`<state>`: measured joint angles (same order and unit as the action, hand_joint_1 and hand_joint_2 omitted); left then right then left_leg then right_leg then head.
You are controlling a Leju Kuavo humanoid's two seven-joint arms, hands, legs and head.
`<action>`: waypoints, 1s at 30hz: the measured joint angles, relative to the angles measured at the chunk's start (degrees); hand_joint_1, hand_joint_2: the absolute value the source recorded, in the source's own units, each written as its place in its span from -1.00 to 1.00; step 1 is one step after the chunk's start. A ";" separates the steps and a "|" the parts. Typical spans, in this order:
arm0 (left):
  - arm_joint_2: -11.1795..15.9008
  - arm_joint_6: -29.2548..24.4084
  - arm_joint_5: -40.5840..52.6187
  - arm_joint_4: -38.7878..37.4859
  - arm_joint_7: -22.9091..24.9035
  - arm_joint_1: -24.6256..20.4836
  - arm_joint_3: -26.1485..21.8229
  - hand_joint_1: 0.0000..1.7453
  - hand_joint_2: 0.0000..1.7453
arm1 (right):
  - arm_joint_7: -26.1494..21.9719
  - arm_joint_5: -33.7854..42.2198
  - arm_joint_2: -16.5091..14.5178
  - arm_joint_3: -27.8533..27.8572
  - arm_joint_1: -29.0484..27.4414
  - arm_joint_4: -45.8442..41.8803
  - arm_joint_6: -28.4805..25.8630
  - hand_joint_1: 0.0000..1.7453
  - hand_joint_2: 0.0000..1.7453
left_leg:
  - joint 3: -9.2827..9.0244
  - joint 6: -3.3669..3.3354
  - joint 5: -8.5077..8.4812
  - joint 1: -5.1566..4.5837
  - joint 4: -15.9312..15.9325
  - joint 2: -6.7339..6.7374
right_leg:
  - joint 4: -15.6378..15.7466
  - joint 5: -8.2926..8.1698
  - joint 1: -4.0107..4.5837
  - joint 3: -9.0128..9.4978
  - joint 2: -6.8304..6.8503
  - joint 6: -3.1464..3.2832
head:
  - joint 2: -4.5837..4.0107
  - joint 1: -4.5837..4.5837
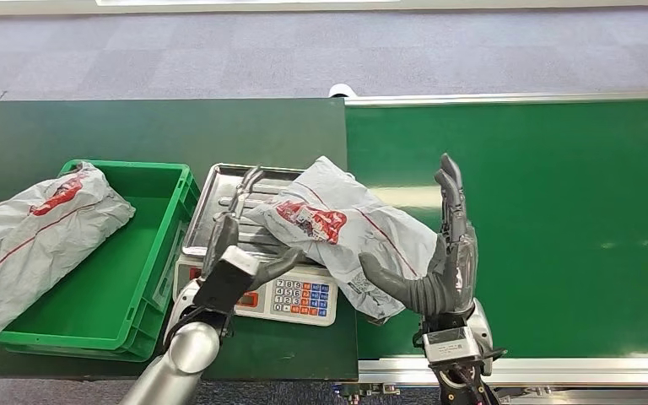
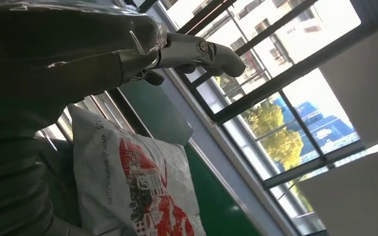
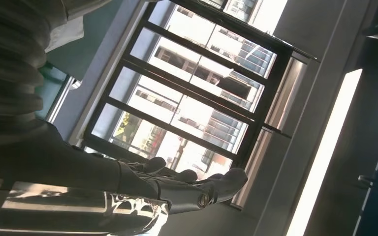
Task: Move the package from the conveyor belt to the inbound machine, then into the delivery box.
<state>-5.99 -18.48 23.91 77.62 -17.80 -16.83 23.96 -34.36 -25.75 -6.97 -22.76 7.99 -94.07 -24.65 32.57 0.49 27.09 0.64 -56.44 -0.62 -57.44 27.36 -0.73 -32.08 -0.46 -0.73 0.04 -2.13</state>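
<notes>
The grey package (image 1: 337, 232) lies across the steel tray of the inbound machine (image 1: 219, 187), its right end spilling off the tray toward the conveyor belt (image 1: 557, 194). My left hand (image 1: 234, 253) stands at the tray's near edge, on the package's left side, fingers raised and apart, gripping nothing. My right hand (image 1: 439, 266) stands upright on the belt side of the package, fingers straight, thumb reaching toward the bag's lower corner; whether the thumb touches the plastic I cannot quite tell, but nothing is held.

As I judge it, the weighing stop is done and the lift into the delivery box (image 1: 156, 232), just left of the machine, comes next. To do it well, I should close both hands in against the bag's two ends evenly and press enough that the slack plastic does not slip. Then I should raise it clear of the tray rim before swinging left, mindful of the other package (image 1: 38, 232) already draped over the box's far wall.
</notes>
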 joint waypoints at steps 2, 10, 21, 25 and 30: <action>-0.58 2.53 4.82 -3.12 3.46 -3.16 0.70 -1.00 1.00 | 0.40 0.75 0.06 -0.82 -0.63 -0.94 0.16 -1.00 1.00 | 0.00 0.00 0.00 0.00 0.00 0.01 | 0.00 -0.01 0.00 0.01 -0.01 0.00 | 0.00 -0.01; -4.98 12.25 17.18 -20.72 10.31 -14.60 4.19 -1.00 1.00 | 1.42 1.85 0.02 -2.78 -1.25 -1.24 4.48 -1.00 1.00 | 0.00 -0.02 -0.02 -0.02 -0.01 0.00 | 0.00 -0.04 -0.01 0.02 0.00 0.00 | 0.00 0.01; -10.34 17.41 20.55 -38.90 11.57 -22.92 7.66 0.49 1.00 | 4.10 -0.67 -0.87 -3.07 0.28 -1.23 6.72 -1.00 1.00 | 0.01 -0.02 -0.02 -0.02 -0.01 -0.01 | 0.00 -0.04 -0.01 0.04 0.00 0.00 | 0.00 -0.01; -10.59 16.87 20.47 -40.56 11.46 -23.97 7.68 0.57 1.00 | 4.72 -1.19 -0.88 -2.99 0.49 -1.18 6.96 -1.00 1.00 | 0.00 -0.02 -0.02 -0.02 -0.01 -0.01 | -0.01 -0.04 -0.01 0.08 0.00 0.00 | 0.00 -0.01; -10.64 15.26 19.31 -41.09 10.24 -24.38 7.30 0.71 1.00 | 5.13 -1.93 -0.92 -2.94 0.67 -0.99 7.15 -1.00 1.00 | 0.00 -0.03 -0.02 -0.02 -0.01 -0.01 | -0.01 -0.04 -0.01 0.09 0.01 -0.01 | 0.00 -0.01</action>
<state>-16.63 -3.22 43.22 36.53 -7.57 -41.22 31.26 -29.23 -27.68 -7.89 -25.70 8.66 -95.06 -17.50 32.57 0.47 27.07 0.62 -56.45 -0.63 -57.44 27.32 -0.75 -31.98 -0.45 -0.73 0.04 -2.14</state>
